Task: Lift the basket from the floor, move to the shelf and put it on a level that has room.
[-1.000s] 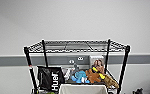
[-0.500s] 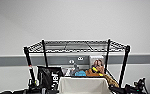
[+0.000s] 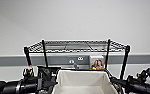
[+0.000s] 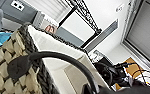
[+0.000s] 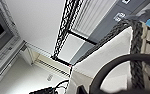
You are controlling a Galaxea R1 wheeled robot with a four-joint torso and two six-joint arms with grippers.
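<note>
The woven basket (image 3: 82, 81) hung between both arms, right before the black wire rack (image 3: 77, 47), below its bare top tier (image 3: 76, 46). Both hands were closed on the basket.

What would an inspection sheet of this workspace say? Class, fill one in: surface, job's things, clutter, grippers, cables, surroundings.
Surface: the top tier of the shelf, a black wire grid, is bare.
Job's things: the basket, pale inside, is raised between the two arms in front of the shelf, its rim below the top tier.
Clutter: a box with a picture on the tier behind the basket.
Grippers: both closed on the basket.
Cables: the black arc across the basket's side is its handle, not a cable.
Surroundings: white wall with a grey band.
</note>
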